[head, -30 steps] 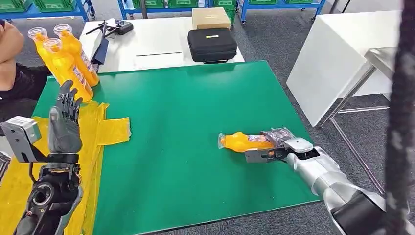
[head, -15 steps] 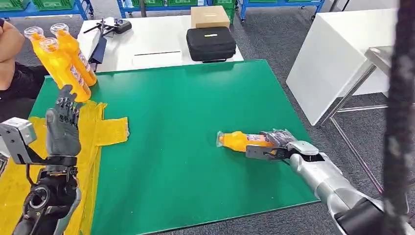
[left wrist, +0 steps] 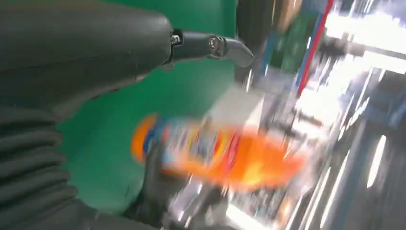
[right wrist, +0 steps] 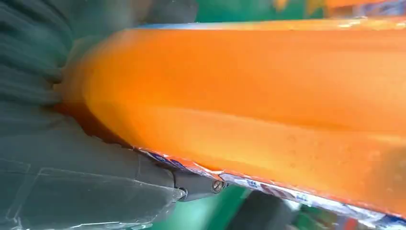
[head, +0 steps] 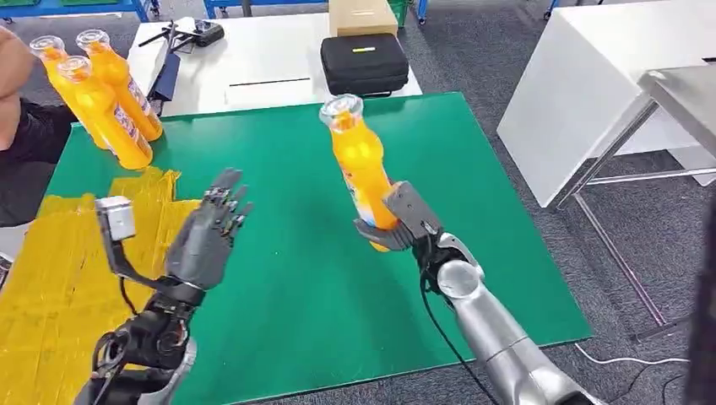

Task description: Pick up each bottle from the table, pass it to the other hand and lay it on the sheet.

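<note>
Holding a clear plastic bottle of orange drink off the green table, I am keeping my right hand wrapped around its lower body, the cap end pointing up and tilted slightly toward my left side. In the right wrist view the dark fingers are pressing against the bottle's labelled wall, so the grip is looking firm to me. My left hand is raised over the table near the crumpled yellow plastic sheet, its fingers spread and holding nothing, palm facing the bottle. The two hands are well apart, with bare green table between them.

I am judging the task to be in its early part. The pick-up of this bottle is done; the pass to the left hand and the laying down on the sheet are both ahead. The sheet is carrying no bottle that I can make out. Three more orange bottles are standing upright, close together, at the far left corner of the table just beyond the sheet, so they are waiting for later rounds. A person's arm is showing at the left edge beside those bottles.
</note>
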Motion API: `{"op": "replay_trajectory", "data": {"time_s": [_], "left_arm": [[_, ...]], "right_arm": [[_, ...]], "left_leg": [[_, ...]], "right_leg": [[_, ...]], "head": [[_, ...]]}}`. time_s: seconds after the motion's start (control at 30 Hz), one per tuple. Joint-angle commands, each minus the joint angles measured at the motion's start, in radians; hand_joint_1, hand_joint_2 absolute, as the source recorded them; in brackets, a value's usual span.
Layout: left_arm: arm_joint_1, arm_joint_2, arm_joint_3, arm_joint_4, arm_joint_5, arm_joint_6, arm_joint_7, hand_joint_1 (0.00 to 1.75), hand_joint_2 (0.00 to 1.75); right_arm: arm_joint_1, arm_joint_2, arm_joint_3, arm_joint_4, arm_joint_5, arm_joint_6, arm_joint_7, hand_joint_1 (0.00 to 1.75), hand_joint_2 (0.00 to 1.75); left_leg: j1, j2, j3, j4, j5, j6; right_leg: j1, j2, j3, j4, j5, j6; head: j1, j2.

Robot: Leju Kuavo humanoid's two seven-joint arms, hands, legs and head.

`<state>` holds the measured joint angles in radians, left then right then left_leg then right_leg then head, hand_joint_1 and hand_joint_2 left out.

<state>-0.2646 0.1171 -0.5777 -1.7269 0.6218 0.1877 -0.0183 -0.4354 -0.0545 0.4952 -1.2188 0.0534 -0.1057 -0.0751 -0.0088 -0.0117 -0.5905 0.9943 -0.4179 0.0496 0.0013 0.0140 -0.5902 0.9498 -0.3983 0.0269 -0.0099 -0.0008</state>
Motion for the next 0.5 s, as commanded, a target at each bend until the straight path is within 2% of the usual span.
{"op": "replay_trajectory", "data": {"time_s": [0.03,0.13,0.43,0.47,0.5], "left_arm": [[-0.166,-0.06,-0.22,0.146,0.025,0.0,0.026,0.0,1.75],[-0.169,-0.058,-0.224,0.145,0.031,0.002,0.027,0.0,1.75],[-0.207,-0.088,-0.27,0.189,0.025,0.01,0.031,0.0,1.75],[-0.207,-0.088,-0.269,0.191,0.024,0.014,0.03,0.0,1.75],[-0.207,-0.088,-0.266,0.194,0.021,0.019,0.027,0.0,1.75]], "right_arm": [[-0.076,0.088,0.1,-0.009,0.021,-0.029,0.022,1.75,1.75],[-0.074,0.086,0.11,-0.019,0.032,-0.02,0.027,1.75,1.75],[-0.138,0.159,0.235,0.029,0.153,-0.009,0.092,1.75,1.75],[-0.139,0.161,0.241,0.03,0.158,-0.007,0.095,1.75,1.75],[-0.138,0.162,0.251,0.034,0.166,-0.003,0.101,1.75,1.75]], "left_leg": [[0.0,0.0,0.001,0.001,-0.001,-0.003],[-0.001,0.001,0.003,0.002,-0.003,-0.005],[0.0,0.002,-0.003,0.001,-0.001,-0.002],[0.0,0.004,0.0,0.003,-0.003,-0.005],[0.0,0.002,-0.002,0.0,-0.001,-0.003]], "right_leg": [[0.0,-0.002,0.001,0.002,-0.002,0.0],[-0.001,-0.002,0.002,0.004,-0.004,-0.001],[0.0,0.001,-0.004,0.002,0.0,0.0],[-0.001,0.0,-0.002,0.006,-0.003,-0.001],[0.0,0.0,-0.003,0.003,-0.001,-0.001]], "head": [[0.0,0.0],[0.0,0.0],[0.0,0.0],[0.0,0.0],[0.0,0.0]]}}
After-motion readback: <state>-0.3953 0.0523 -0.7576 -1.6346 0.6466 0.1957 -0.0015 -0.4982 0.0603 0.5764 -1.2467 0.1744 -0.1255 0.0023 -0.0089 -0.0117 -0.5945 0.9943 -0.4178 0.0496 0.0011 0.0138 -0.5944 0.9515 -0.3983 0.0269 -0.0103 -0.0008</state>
